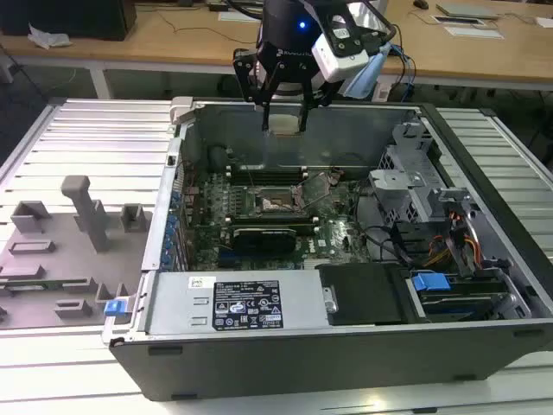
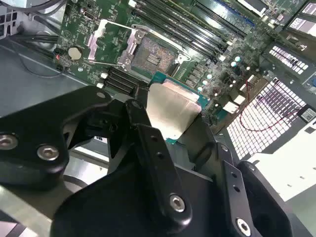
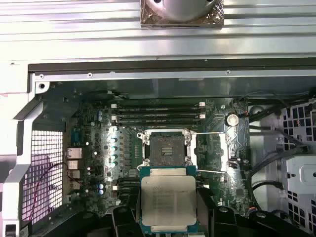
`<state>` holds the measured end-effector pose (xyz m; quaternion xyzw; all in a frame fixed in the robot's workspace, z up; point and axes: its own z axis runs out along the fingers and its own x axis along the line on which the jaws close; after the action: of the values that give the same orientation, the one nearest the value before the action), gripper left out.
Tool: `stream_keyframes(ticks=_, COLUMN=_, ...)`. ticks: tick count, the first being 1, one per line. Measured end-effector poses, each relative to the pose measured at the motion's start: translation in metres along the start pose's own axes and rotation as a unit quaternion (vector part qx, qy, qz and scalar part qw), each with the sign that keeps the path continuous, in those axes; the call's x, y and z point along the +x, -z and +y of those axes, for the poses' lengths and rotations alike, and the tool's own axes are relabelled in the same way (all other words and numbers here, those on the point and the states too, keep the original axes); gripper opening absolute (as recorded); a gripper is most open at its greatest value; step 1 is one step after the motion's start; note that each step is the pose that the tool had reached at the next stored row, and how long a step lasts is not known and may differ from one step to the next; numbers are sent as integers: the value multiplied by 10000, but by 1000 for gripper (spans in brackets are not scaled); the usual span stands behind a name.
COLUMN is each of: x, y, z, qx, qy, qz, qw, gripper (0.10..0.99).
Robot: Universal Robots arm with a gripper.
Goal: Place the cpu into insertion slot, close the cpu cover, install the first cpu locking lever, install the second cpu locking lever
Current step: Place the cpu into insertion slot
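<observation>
My gripper [image 1: 283,119] hangs above the open computer case, shut on the cpu [image 1: 285,124], a flat square chip with a silver-grey top. In both wrist views the cpu [image 3: 169,200] [image 2: 173,108] sits flat between the black fingers [image 3: 205,207]. Below it on the green motherboard lies the insertion slot [image 3: 165,148] [image 2: 150,57] [image 1: 275,201], silver-framed, with its contact field bare. The cpu cover [image 3: 212,150] [image 2: 111,42] is swung open beside the slot. Thin wire levers [image 3: 212,133] stand raised along the cover. The cpu is well above the slot and touches nothing else.
The case's metal walls [image 1: 173,173] ring the board. Long black memory slots [image 3: 158,113] run beside the socket. A drive cage [image 1: 415,186] with cables and a power supply [image 1: 233,303] fill the exterior view's right and front. Grey fixtures [image 1: 78,216] stand on the slatted table.
</observation>
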<state>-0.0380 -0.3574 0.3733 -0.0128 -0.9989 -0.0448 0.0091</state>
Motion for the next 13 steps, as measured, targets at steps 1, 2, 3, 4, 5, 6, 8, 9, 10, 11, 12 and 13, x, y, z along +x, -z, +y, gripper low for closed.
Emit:
stream_keyframes(ticks=1, x=0, y=0, z=0, qx=0, qy=0, qz=0, qw=10000, gripper=541)
stream_keyframes(ticks=2, x=0, y=0, z=0, qx=0, qy=0, qz=0, qw=10000, gripper=541)
stream_keyframes(ticks=3, x=0, y=0, z=0, qx=0, qy=0, qz=0, qw=10000, gripper=541)
stream_keyframes(ticks=4, x=0, y=0, z=0, qx=0, qy=0, qz=0, qw=10000, gripper=541)
stream_keyframes(ticks=5, x=0, y=0, z=0, qx=0, qy=0, qz=0, qw=10000, gripper=541)
stream_keyframes(ticks=6, x=0, y=0, z=0, qx=0, qy=0, qz=0, qw=10000, gripper=541)
stream_keyframes(ticks=8, x=0, y=0, z=0, qx=0, qy=0, qz=0, qw=10000, gripper=541)
stream_keyframes(ticks=9, x=0, y=-2, z=0, qx=1, qy=0, qz=0, qw=10000, gripper=541)
stream_keyframes(ticks=10, x=0, y=-6, z=0, qx=0, qy=0, qz=0, qw=10000, gripper=541)
stream_keyframes(ticks=11, x=-1, y=-22, z=-2, qx=1, qy=0, qz=0, qw=10000, gripper=541)
stream_keyframes(ticks=12, x=-1, y=-38, z=-3, qx=2, qy=1, qz=-1, qw=10000, gripper=541)
stream_keyframes(ticks=13, x=-1, y=-44, z=-4, qx=2, qy=1, qz=-2, qw=10000, gripper=541)
